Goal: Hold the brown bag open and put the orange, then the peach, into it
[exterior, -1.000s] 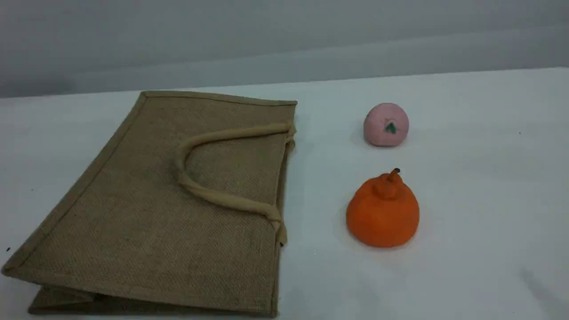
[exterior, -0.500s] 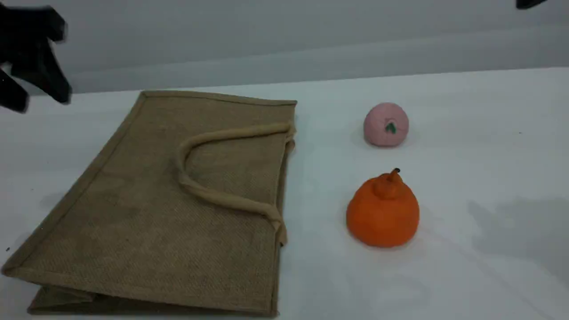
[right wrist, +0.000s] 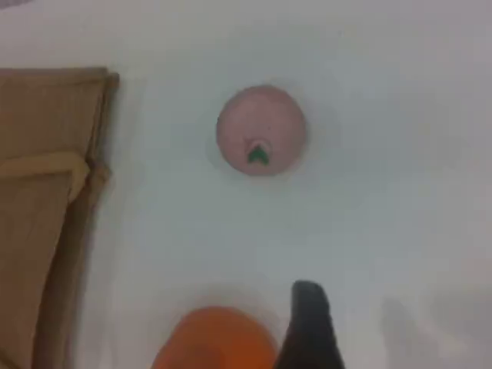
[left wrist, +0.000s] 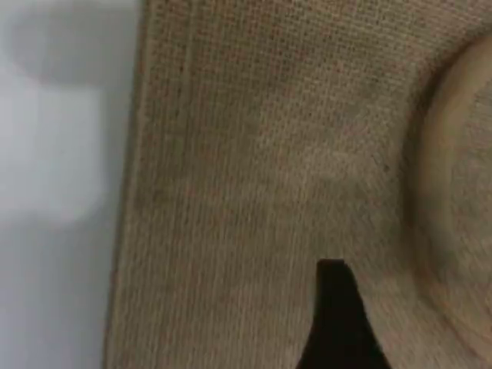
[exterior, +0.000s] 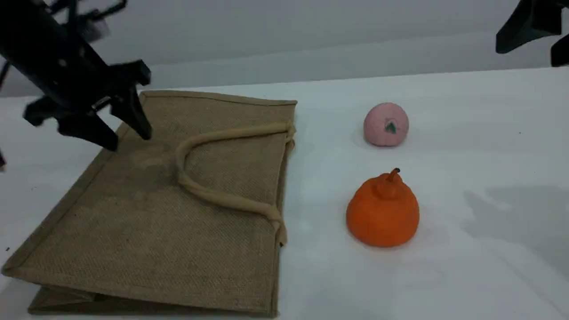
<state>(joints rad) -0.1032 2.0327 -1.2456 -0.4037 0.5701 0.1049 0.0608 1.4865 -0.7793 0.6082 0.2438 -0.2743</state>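
1. Table (exterior: 466, 133): white, bare surface under every item listed.

2. Brown bag (exterior: 178, 222): woven jute tote, the landmark for all entries. Lies flat on its side, collapsed, mouth shut. Mouth edge faces the two fruits; long axis runs from the near edge of the table toward the far one. Nothing inside that can be seen.

3. Handle (exterior: 209, 195): beige padded loop, folded back flat on the bag's upper panel, its ends sewn at the mouth edge.

4. Left gripper (exterior: 120, 129): black, empty, fingers spread wide. Hovers over the bag's far corner, on the side away from the mouth. In the left wrist view one fingertip (left wrist: 334, 307) shows above the weave, with the handle's curve just beyond it, toward the mouth. This arm is clearly nearer the bag; judged, the lift that opens the mouth falls to it, and the handle lies mouthward of the fingers.

5. Right gripper (exterior: 533, 26): black, only partly in frame, high and well apart from the bag, beyond the fruits. Fingers stand wide, holding nothing.

6. Orange (exterior: 382, 213): upright, stem up, near the bag's mouth, toward the near edge.

7. Peach (exterior: 386, 124): beyond the orange, equally off the bag's mouth.
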